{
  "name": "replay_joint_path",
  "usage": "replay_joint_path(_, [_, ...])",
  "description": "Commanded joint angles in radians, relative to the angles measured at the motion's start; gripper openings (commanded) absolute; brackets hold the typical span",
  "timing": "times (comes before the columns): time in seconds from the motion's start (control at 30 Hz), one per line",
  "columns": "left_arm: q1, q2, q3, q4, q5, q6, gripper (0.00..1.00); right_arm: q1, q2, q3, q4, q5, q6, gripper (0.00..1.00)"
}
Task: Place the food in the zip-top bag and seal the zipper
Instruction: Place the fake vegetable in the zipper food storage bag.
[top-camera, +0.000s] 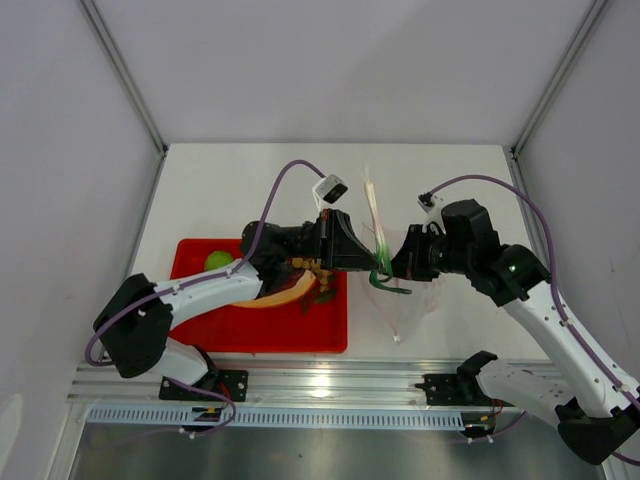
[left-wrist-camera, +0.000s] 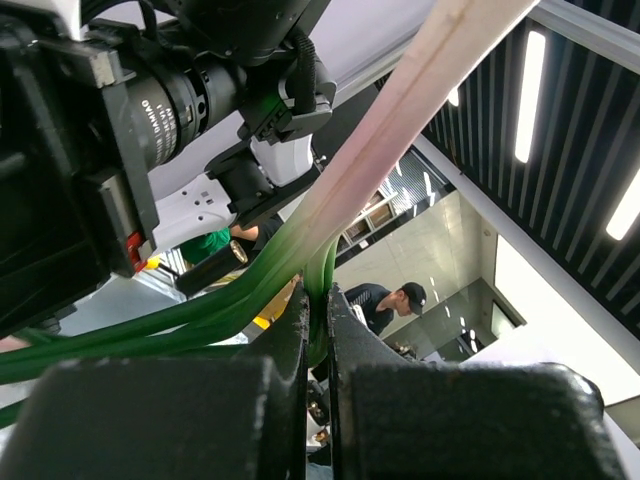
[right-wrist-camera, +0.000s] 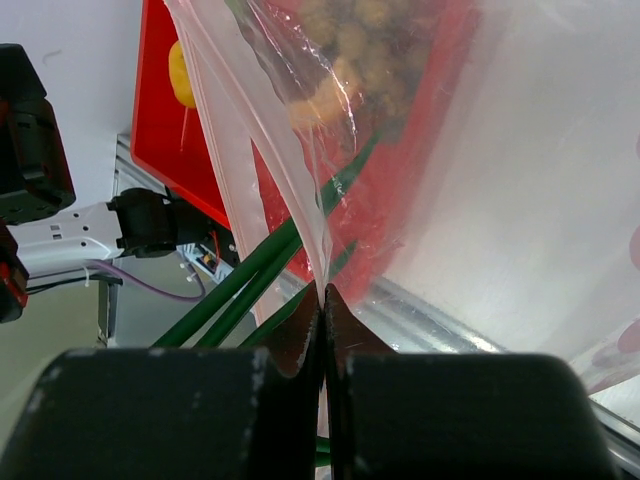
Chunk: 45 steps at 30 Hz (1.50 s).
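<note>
1. Long stalks, pale at one end and shading to green. They are pinched between the closed fingers of the left gripper and held above the white table, between tray and bag. The pale ends point to the far edge and the green ends curl down at the bag's mouth (inside the film or beside it: cannot tell).
2. Clear crinkly plastic zip-top bag. It hangs over the table just right of the tray. The right gripper has its fingers clamped shut on one edge of the film and lifts it.
3. Red rectangular plastic tray, near-left of the table, holding:
   - a green ball;
   - a brown-red meat slab with tan edge;
   - a cluster of small tan balls, partly under the left arm;
   - a yellow-orange ball.
</note>
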Motion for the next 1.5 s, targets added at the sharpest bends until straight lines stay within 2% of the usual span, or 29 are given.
replay_joint_path(0.0, [0.027,-0.055,-0.02,0.397,0.025,-0.012,0.01,-0.005,-0.019,0.016,0.006,-0.021,-0.015,0.0])
replay_joint_path(1.47, [0.199,-0.178,-0.155,0.397,0.14,-0.074,0.01,-0.022,-0.09,0.014,-0.049,-0.061,-0.029,0.0])
